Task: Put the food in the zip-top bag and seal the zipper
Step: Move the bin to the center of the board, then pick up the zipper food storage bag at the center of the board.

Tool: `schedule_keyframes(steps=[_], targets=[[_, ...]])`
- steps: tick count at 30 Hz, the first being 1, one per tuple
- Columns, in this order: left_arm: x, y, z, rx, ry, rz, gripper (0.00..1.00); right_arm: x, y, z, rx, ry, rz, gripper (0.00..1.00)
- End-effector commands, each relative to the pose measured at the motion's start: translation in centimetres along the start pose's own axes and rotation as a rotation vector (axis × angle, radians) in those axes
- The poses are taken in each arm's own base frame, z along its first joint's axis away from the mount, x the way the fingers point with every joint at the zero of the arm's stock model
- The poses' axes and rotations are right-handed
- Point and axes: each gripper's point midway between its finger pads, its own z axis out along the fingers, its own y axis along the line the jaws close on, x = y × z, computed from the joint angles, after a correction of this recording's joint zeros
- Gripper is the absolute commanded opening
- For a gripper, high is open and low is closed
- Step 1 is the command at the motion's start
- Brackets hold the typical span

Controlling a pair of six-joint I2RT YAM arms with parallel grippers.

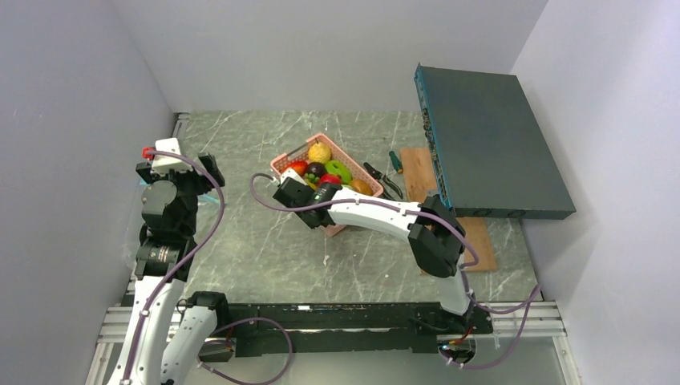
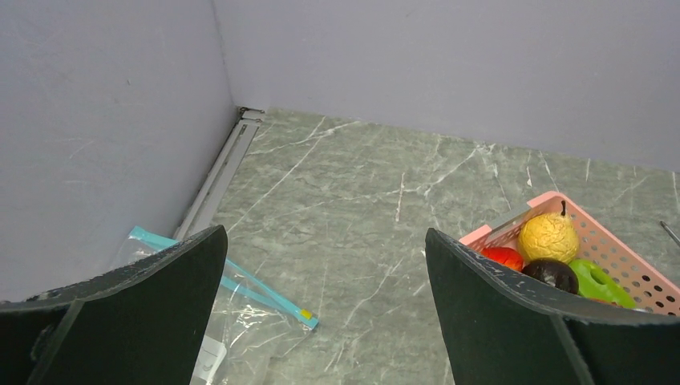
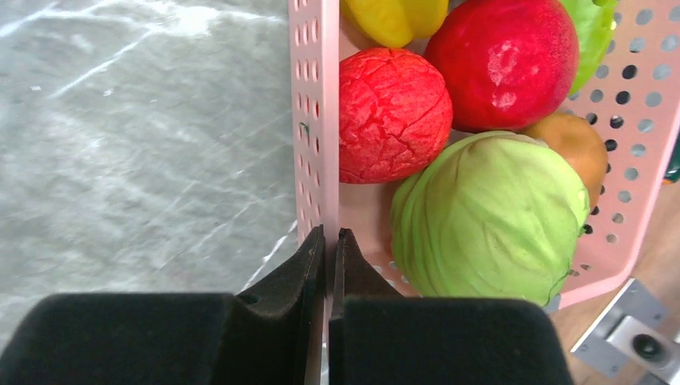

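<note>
Left fingers [image 2: 144, 321] above grey-walled marbled table [image 2: 361, 200]

We see bright, even, diffuse light with only soft shadows, a gentle sheen on the glossy food [image 3: 501, 60], and sharp focus throughout.

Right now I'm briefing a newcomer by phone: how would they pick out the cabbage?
Find the pink basket mid-table. At its end nearest the right end effector lies the cabbage: pale green, ribbed leaves, larger than the wrinkled red fruit beside it.
</note>
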Motion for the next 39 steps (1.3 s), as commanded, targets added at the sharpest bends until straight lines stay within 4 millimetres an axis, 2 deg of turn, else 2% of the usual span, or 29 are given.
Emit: schedule_keyframes(steps=[1, 2, 3, 6, 8, 11, 12, 16, 19, 20, 22, 24, 28, 32, 36, 39], targets=[[-1.7, -0.6, -0.3, 0.026, -0.036, -0.007, 1.0, -2.3, 1.5, -3.7, -0.08, -0.088, 0.169, 0.0], [-1.6, -0.6, -0.2, 0.025, -0.029, -0.003, 1.0, -2.4, 1.7, -3.8, -0.09, -0.092, 0.178, 0.0], [-1.4, -0.8, -0.1, 0.026, -0.018, 0.001, 1.0, -2.5, 1.9, -3.9, -0.096, -0.095, 0.181, 0.05], [-0.4, -0.7, 0.4, -0.01, 0.022, 0.02, 1.0, -2.8, 2.0, -4.7, -0.098, -0.113, 0.176, 0.31], [0.9, 0.0, 1.0, -0.089, 0.071, 0.026, 1.0, -3.1, 1.6, -6.1, -0.112, -0.159, 0.184, 0.48], [5.0, 2.0, 1.7, -0.278, 0.241, -0.01, 1.0, -3.8, 0.8, -8.5, -0.163, -0.269, 0.226, 0.66], [7.0, 2.9, 1.9, -0.363, 0.321, -0.039, 1.0, -3.9, 0.5, -9.3, -0.175, -0.299, 0.237, 0.7], [12.7, 7.2, 0.1, -0.609, 0.602, -0.199, 1.0, -3.9, -1.0, -11.7, -0.182, -0.391, 0.268, 0.74], [16.2, 9.2, -1.1, -0.76, 0.718, -0.424, 1.0, -3.7, -1.7, -12.6, -0.189, -0.438, 0.272, 0.74], [17.7, 9.3, -1.2, -0.775, 0.767, -0.495, 1.0, -3.7, -1.7, -12.9, -0.194, -0.452, 0.273, 0.74], [19.9, 10.9, -2.4, -0.908, 0.805, -0.63, 1.0, -3.8, -2.0, -13.6, -0.204, -0.48, 0.279, 0.74], [21.3, 12.2, -3.0, -0.99, 0.766, -0.711, 1.0, -3.8, -2.3, -14.0, -0.208, -0.494, 0.284, 0.74], [21.9, 12.5, -3.0, -1.016, 0.673, -0.774, 1.0, -3.3, -2.5, -14.5, -0.215, -0.507, 0.299, 0.75], [24.2, 13.6, -5.4, -1.164, 0.73, -0.75, 1.0, -3.0, -2.4, -14.5, -0.223, -0.509, 0.309, 0.75], [27.0, 12.0, -5.7, -1.098, 0.791, -0.83, 1.0, -3.0, -2.3, -14.3, -0.224, -0.504, 0.305, 0.75], [27.7, 11.1, -6.5, -1.074, 0.806, -0.881, 0.97, -2.9, -2.2, -14.2, -0.226, -0.494, 0.308, 0.75]])
